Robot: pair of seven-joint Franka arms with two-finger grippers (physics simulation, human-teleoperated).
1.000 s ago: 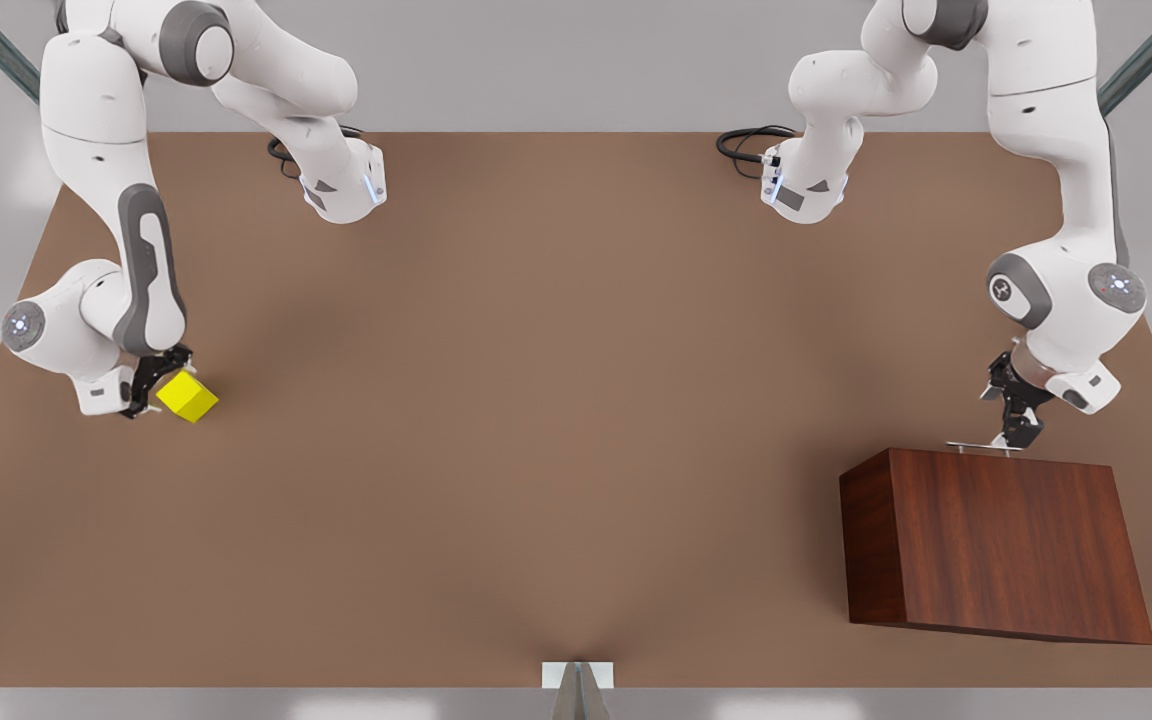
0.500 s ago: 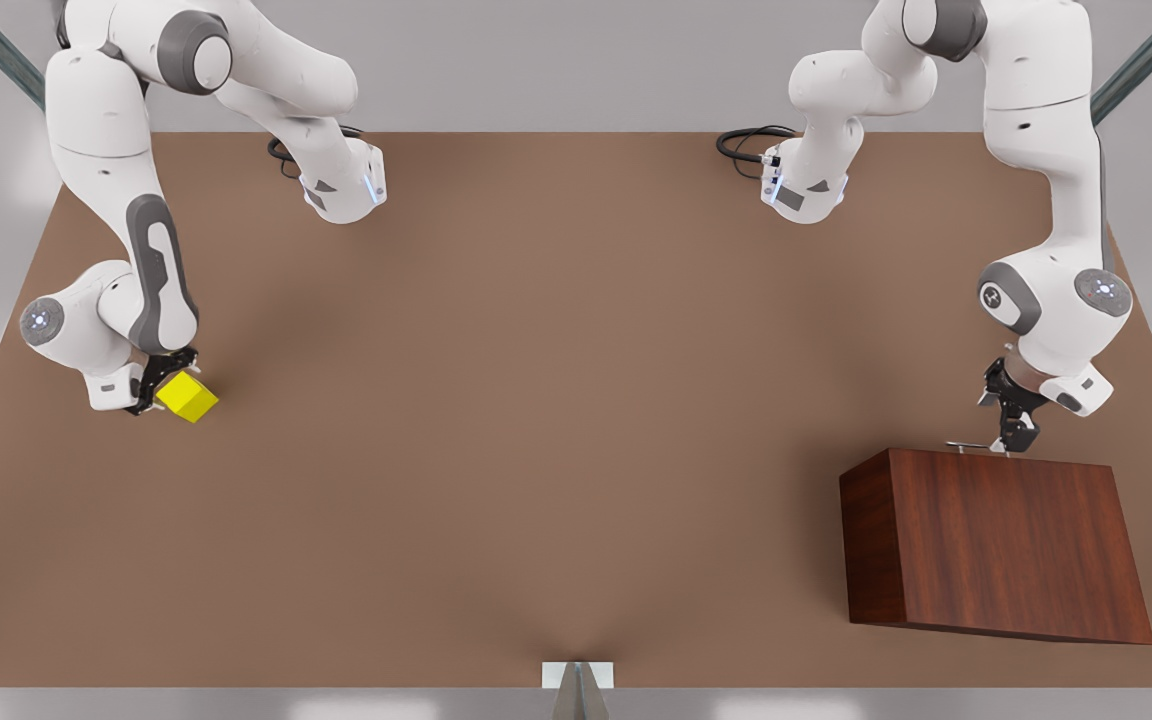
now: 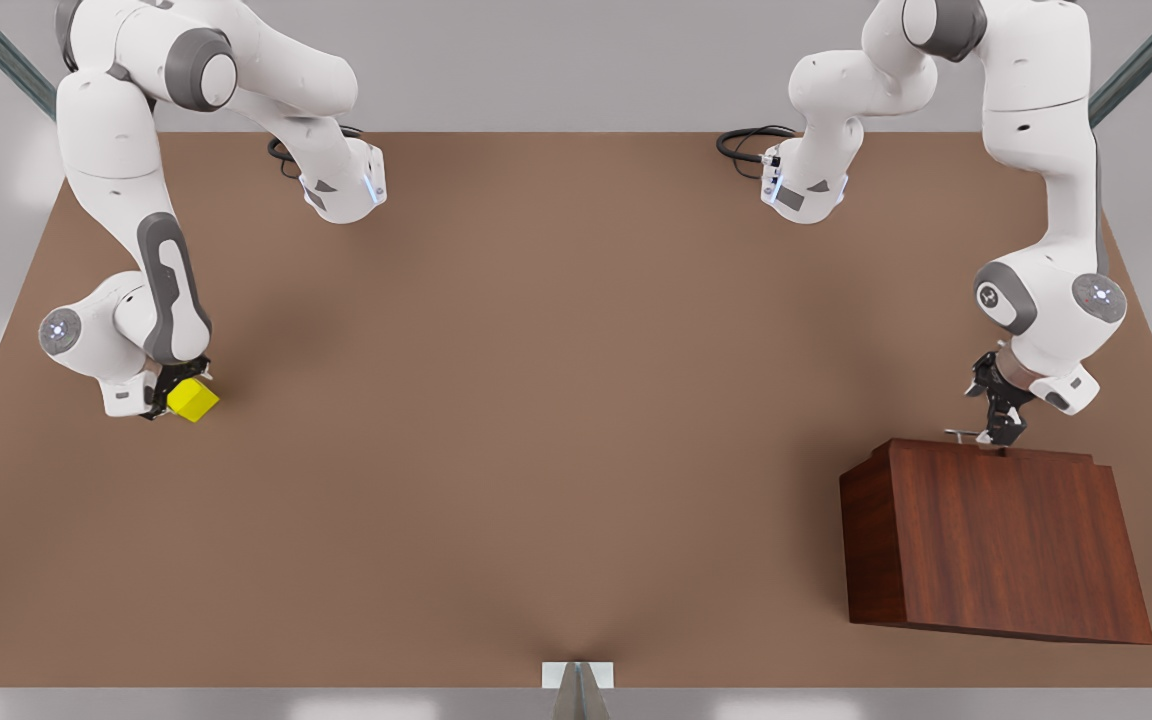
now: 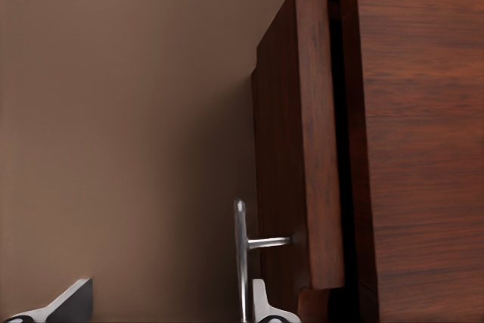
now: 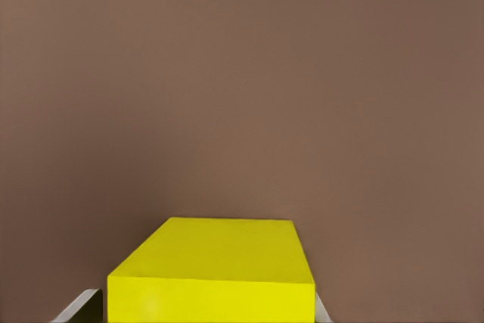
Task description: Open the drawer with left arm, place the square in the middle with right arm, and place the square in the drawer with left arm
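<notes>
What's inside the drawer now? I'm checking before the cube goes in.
Cannot tell: the drawer is only slightly out, showing a dark gap. The left gripper is at its handle.

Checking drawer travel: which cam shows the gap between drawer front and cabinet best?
Left wrist view: the drawer front stands slightly off the cabinet, dark gap visible, silver handle close up. Front view shows just a small step at the cabinet's far edge. Right wrist view has the yellow cube.

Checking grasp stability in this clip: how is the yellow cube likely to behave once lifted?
The yellow cube looks rigid with flat faces, so the right gripper straddling it should hold it squarely. Its plain smooth sides might slip under a light grip. Set down, it probably will not roll.
</notes>
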